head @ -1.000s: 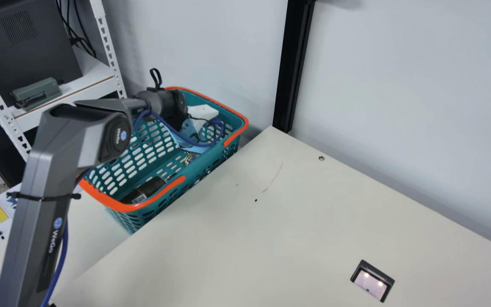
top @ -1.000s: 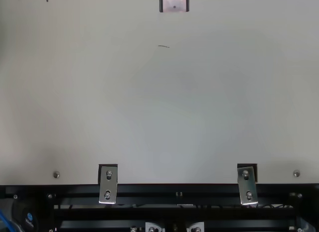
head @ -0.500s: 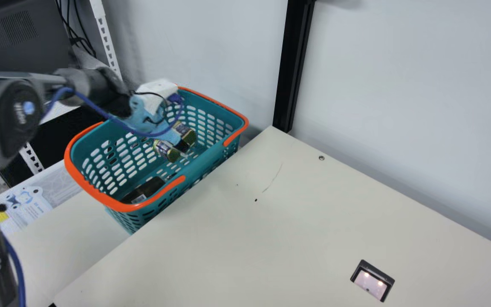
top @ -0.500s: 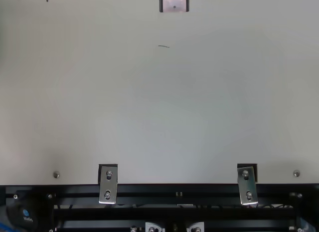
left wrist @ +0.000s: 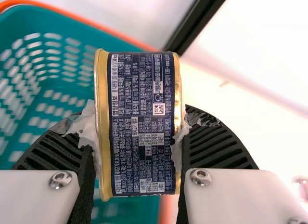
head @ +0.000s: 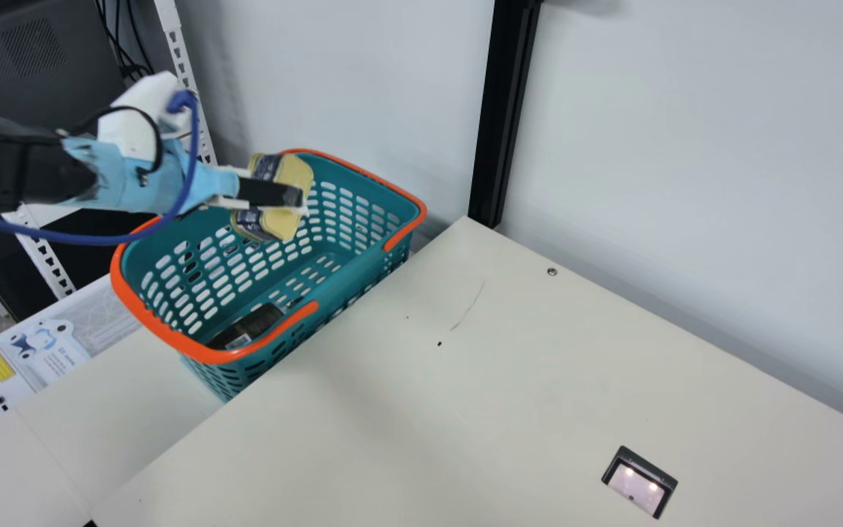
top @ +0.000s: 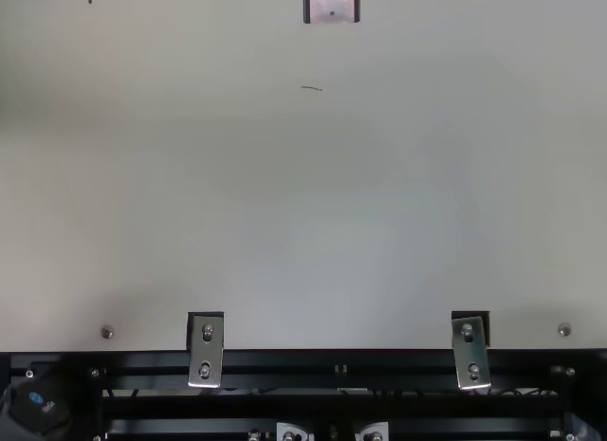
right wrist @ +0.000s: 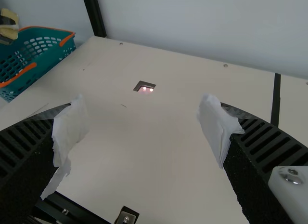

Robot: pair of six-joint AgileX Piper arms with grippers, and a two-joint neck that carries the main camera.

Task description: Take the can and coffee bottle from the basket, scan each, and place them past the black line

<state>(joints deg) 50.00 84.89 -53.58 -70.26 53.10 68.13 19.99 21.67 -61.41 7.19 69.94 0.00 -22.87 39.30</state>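
Held over the far left part of the basket [head: 363, 256] is my left gripper [head: 275, 196], shut on the gold-and-navy can [head: 296, 174]. The left wrist view has the can [left wrist: 142, 123] upright between the ribbed fingers of the left gripper [left wrist: 138, 118], its printed label facing the camera. A dark bottle [head: 246, 328] lies at the basket's near end. My right gripper [right wrist: 142, 108] stands open over the table with nothing between its white-wrapped fingers. In the right wrist view the black line [right wrist: 276, 101] crosses the table at the right.
A scanner window [head: 639, 487] with two lights is set in the cream table [head: 465, 410]. A black post [head: 502, 117] stands at the wall behind the table corner. Beside the basket is a white shelf rack [head: 186, 69] with a dark appliance.
The left arm has come up out of the basket and swung around, lifting the can. Half a second ago the can was lower, inside the basket. The bottle has not moved.
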